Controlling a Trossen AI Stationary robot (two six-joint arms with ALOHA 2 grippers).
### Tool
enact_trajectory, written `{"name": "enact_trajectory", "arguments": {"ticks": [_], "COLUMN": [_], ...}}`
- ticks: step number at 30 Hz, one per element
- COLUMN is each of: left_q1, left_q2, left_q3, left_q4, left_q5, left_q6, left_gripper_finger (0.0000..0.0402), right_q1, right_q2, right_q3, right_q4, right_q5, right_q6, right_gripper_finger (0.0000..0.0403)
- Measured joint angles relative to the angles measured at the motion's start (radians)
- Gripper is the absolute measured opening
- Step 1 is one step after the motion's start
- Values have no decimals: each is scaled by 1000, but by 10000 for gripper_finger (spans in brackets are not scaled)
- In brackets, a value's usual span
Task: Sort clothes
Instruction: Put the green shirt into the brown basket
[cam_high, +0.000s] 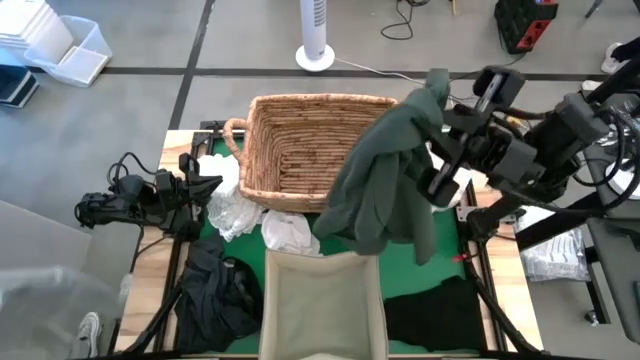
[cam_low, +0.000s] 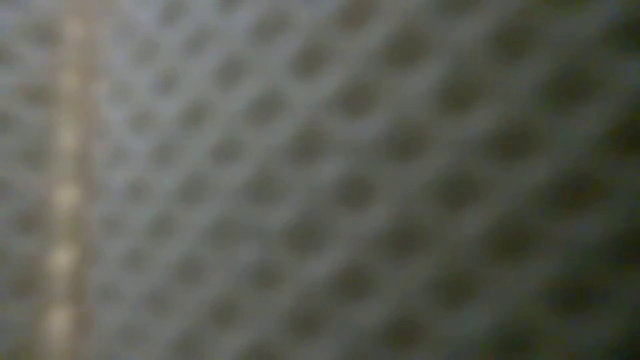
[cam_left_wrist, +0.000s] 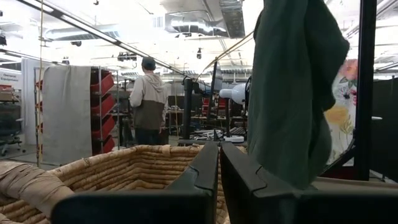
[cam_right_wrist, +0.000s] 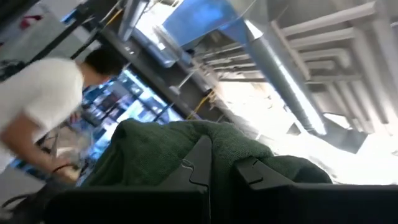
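While raised, right end effector (cam_high: 436, 92) gripping green garment (cam_high: 385, 175) aloft.

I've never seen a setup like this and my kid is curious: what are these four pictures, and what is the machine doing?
It is a two-armed robot sorting clothes at a table. One picture looks down from above, two come from cameras on the wrists, and the low one shows only a blurred mesh pattern. The right gripper is shut on a dark green garment, lifted beside a wicker basket. The left gripper waits shut at the table's left edge. On the green mat lie white garments, black garments and a beige fabric bin. A person stands in the room behind.
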Motion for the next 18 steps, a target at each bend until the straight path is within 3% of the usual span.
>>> {"name": "enact_trajectory", "arguments": {"ticks": [3, 18], "left_q1": [0, 0], "left_q2": [0, 1], "left_q3": [0, 0], "left_q4": [0, -1], "left_q5": [0, 0], "left_q6": [0, 6], "left_gripper_finger": [0, 0], "right_q1": [-17, -204], "right_q2": [37, 88], "right_q3": [60, 48], "right_q4": [18, 341], "right_q5": [-25, -70], "right_q6": [-23, -80], "right_gripper_finger": [9, 9]}}
